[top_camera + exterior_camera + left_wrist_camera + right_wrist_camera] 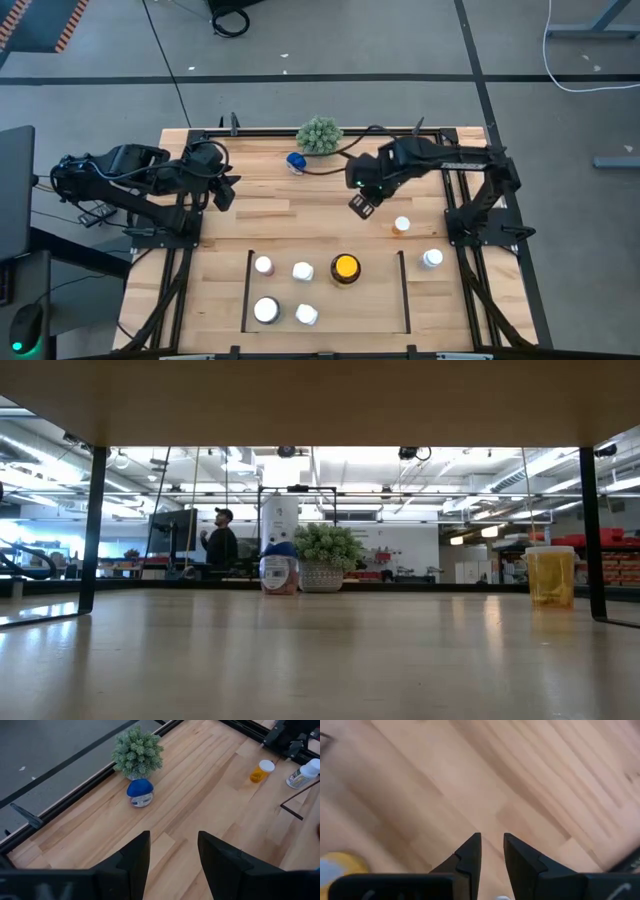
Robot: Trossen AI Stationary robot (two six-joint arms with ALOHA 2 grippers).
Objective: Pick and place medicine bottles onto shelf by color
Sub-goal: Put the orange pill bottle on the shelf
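Several medicine bottles stand upright inside the shelf bay (247,290): white-capped ones (263,266), (266,310) and a larger amber one with a yellow cap (345,268). A small amber bottle (402,225) and a white bottle (432,259) stand outside the bay to its right. A blue bottle (296,162) stands near the far edge and also shows in the left wrist view (140,792). My right gripper (360,205) hovers over bare wood left of the small amber bottle, narrowly open and empty (492,842). My left gripper (225,190) waits open at the table's left (174,845).
A green spiky plant ball (319,135) sits at the far edge beside the blue bottle. Black frame rails (470,230) run along the table's sides. Bare wood lies between the two grippers and the bay's far side. A person shows far off in the room (220,542).
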